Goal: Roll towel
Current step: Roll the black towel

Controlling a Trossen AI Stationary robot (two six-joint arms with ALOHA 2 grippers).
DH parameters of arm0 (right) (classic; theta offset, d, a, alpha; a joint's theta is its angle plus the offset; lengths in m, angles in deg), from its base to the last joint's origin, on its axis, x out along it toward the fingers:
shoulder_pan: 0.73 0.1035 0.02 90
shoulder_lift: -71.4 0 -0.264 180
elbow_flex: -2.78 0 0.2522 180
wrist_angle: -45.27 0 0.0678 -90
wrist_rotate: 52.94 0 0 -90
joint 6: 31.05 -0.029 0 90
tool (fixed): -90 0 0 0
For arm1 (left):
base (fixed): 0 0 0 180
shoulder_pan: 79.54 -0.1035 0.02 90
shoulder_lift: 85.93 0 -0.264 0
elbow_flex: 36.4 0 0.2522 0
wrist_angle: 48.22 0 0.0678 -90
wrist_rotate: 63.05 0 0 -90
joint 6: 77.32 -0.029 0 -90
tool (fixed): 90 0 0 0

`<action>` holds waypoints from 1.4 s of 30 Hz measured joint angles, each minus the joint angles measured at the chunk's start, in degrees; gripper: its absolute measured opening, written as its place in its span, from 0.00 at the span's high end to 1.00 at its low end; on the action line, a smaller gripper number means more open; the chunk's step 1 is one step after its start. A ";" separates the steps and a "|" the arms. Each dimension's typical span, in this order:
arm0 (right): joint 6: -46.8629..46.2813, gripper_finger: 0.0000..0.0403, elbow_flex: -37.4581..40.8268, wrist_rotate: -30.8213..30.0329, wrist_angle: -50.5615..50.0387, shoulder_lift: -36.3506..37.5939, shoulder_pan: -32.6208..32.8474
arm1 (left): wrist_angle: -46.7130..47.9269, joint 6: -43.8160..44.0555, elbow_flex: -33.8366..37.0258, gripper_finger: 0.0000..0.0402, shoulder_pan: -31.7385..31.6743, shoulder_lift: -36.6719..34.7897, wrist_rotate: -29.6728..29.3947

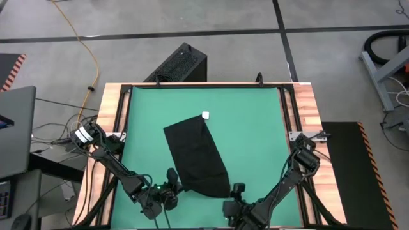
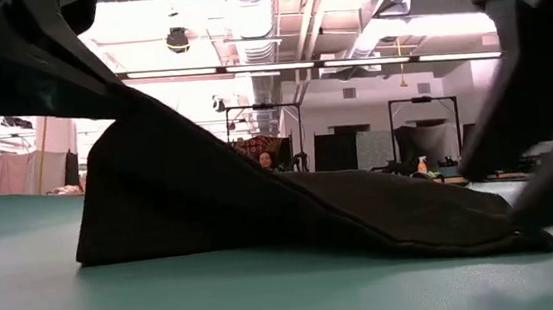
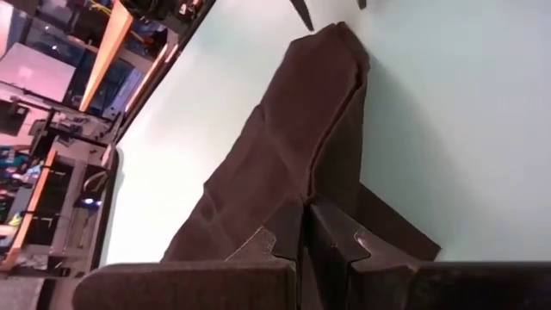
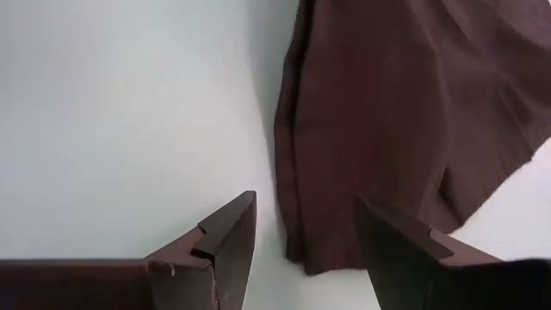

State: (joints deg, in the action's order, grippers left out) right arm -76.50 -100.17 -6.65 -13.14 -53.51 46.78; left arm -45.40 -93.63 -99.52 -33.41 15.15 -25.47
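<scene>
Towel lies flat-ish on green mat, a long black strip running from approx 12 o'clock of mat centre down to 6 o'clock near the front edge. White tag sits at the far corner, well apart from both arms.

Left gripper is at the towel's near-left corner, approx 7 o'clock, fingers clenched on the cloth. Left wrist view shows fabric pinched between the two tips. Low view: that corner is pulled up off the mat into a tent, rest of the cloth sloping down to the surface. You'd judge that lift is there to start folding the near edge over, i.e. first turn of the roll.

Right gripper hangs at the near-right corner, approx 5 o'clock, fingers spread and grasping nothing. Right wrist view: towel corner lies between the tips, cloth untouched. Looks lined up to take the matching corner so both sides roll evenly.

Containers: none on the table, nothing to report.
</scene>
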 joint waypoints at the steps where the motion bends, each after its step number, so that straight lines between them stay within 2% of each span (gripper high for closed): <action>1: -0.64 0.46 0.50 0.08 0.13 0.00 -0.01 | 0.00 0.00 0.00 1.00 0.00 0.00 -0.05; 17: -1.97 0.46 5.38 -1.17 4.46 0.23 -0.52 | -0.09 -2.42 -2.85 1.00 -0.11 -0.04 -2.30; 24: -6.25 0.49 7.72 -1.01 5.46 0.35 -0.95 | 0.04 -3.67 -4.05 1.00 -0.11 -0.04 -2.34; 33: -6.32 0.64 7.78 -0.60 5.14 0.17 -1.07 | -0.04 -6.11 -6.11 1.00 -0.11 -0.07 -3.57; 39: -7.02 0.78 7.88 -1.20 4.83 0.07 -1.12 | -0.02 -7.45 -7.97 1.00 -0.11 -0.07 -3.94; 42: -7.02 0.88 7.94 -1.23 4.83 0.02 -1.21 | -0.01 -8.10 -8.38 1.00 -0.11 -0.07 -4.39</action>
State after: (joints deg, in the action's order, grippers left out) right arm -83.52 -92.23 -7.88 -8.31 -53.48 45.57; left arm -45.41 -101.73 -107.90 -33.52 15.09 -29.86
